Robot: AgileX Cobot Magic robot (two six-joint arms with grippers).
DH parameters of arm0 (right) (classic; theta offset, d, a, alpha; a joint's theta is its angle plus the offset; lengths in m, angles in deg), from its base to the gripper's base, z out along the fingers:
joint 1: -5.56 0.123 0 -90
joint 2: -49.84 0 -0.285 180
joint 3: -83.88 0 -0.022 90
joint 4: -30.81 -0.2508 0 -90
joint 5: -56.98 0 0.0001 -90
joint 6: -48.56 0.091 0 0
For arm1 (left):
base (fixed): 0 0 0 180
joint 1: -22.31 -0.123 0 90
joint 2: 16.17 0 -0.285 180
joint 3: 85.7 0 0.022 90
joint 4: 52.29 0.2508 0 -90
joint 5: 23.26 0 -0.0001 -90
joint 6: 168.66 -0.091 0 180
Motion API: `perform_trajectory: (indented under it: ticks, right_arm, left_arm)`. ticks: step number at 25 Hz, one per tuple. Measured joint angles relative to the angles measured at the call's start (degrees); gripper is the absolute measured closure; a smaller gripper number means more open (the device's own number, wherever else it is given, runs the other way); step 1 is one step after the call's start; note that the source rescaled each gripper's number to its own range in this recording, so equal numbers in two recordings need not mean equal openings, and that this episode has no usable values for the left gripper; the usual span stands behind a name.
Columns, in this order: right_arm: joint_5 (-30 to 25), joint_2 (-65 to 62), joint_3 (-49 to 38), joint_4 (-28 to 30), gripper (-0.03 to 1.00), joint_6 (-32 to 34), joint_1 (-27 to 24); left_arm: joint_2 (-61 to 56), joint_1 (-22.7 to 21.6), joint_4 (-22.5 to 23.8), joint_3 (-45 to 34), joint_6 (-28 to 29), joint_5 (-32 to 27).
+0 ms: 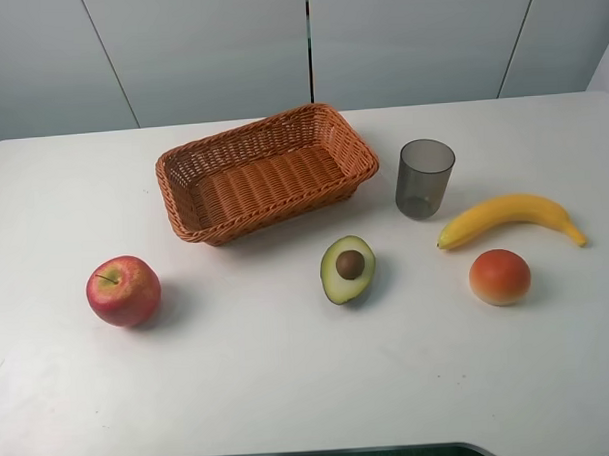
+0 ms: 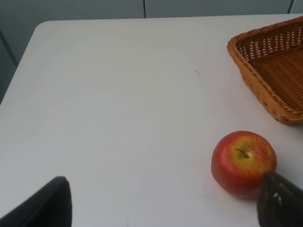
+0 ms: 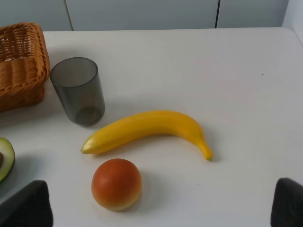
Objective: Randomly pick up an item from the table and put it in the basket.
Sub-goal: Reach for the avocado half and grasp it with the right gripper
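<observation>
Left pincer, right pincer: both spread, empty.

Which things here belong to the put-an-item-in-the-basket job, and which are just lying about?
Job: halved avocado, basket, table.
Lying about: red apple, grey cup, banana, orange-red fruit.

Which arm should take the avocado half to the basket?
Right, likely. The avocado half lies right of centre and shows in the right wrist view; the left wrist view shows the apple and basket, not it.
</observation>
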Motion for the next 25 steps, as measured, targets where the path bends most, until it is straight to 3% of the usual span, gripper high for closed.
perform_trajectory:
  ticks: [25]
  right_arm:
    - [0.0, 0.0, 0.0, 0.0, -0.03, 0.0, 0.0]
  left_arm:
    - [0.0, 0.0, 0.0, 0.0, 0.0, 0.0]
